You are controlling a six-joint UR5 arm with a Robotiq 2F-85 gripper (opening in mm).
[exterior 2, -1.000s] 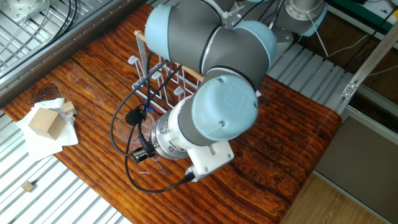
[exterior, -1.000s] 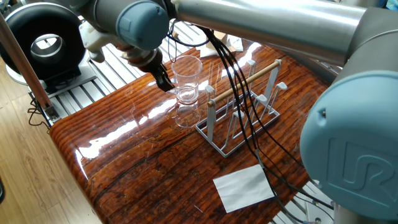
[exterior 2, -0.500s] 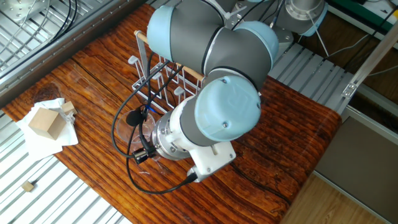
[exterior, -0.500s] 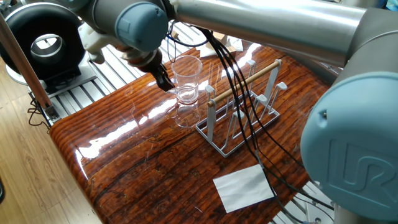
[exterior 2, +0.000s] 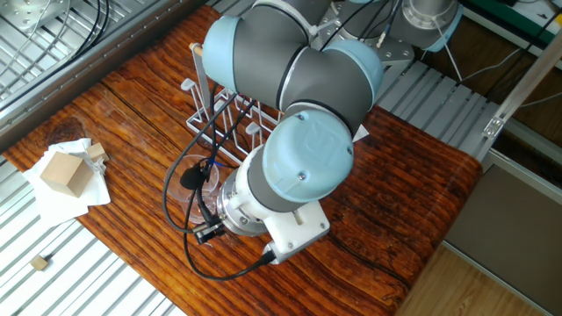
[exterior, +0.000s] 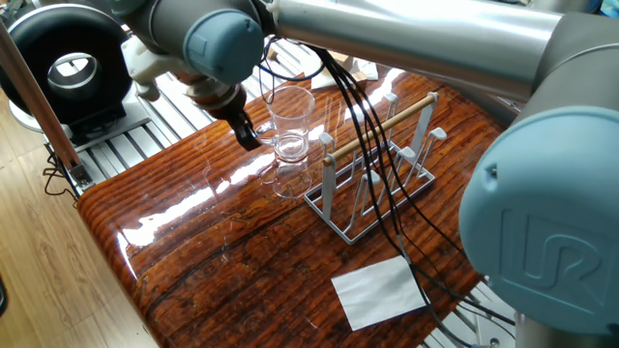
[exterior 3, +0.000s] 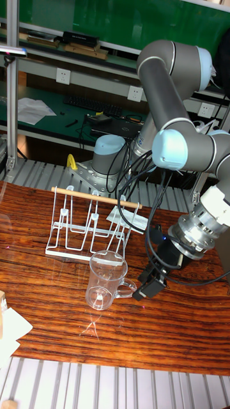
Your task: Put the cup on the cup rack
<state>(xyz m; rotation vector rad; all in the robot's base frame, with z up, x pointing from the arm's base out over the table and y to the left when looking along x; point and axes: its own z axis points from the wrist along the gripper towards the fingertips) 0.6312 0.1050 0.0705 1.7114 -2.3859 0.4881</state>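
**Glass cup upright on the worktop, tool beside its handle**

The cup (exterior 3: 104, 280) stands upright on the wooden worktop (exterior: 222, 271), mouth up, just in front of the cup rack (exterior 3: 89, 225) and apart from its pegs. In the tall fixed view its handle points toward the tool (exterior 3: 144, 286), whose dark fingers sit at the tip of that handle; whether they touch it or are clamped cannot be told. In one fixed view the tool (exterior: 244, 130) hangs just left of the cup (exterior: 288, 123). The rack (exterior: 379, 164) carries its wooden rod across the top. A white paper sheet (exterior: 380, 291) lies near the worktop edge, and a small cardboard box (exterior 2: 63, 172) rests on crumpled paper.
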